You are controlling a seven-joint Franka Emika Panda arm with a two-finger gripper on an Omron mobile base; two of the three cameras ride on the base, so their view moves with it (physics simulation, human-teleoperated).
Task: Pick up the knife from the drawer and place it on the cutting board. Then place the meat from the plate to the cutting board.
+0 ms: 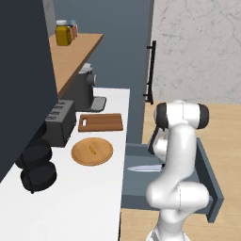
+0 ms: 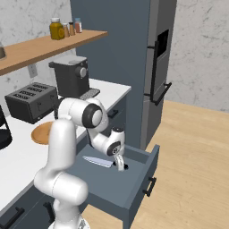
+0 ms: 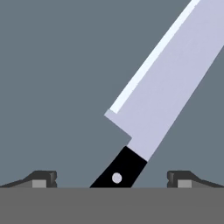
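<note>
In the hand view the fingers [image 3: 112, 179] stand wide apart near the bottom edge, with the dark handle of the knife [image 3: 170, 94] between them, untouched, its blade running to the upper right. The knife lies on the floor of the open drawer [image 2: 138, 179] at lower centre of the right base view. On the white worktop [image 1: 70, 202], the meat [image 1: 92, 150] sits on the plate [image 1: 80, 157], just below the cutting board [image 1: 100, 122].

Claw [image 2: 120, 166] hangs over knife [image 2: 98, 161] in drawer [image 2: 134, 188].

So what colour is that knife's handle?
Black, with a small pale rivet; the knife blade is pale silvery-lilac. It shows best in the hand view.
</note>
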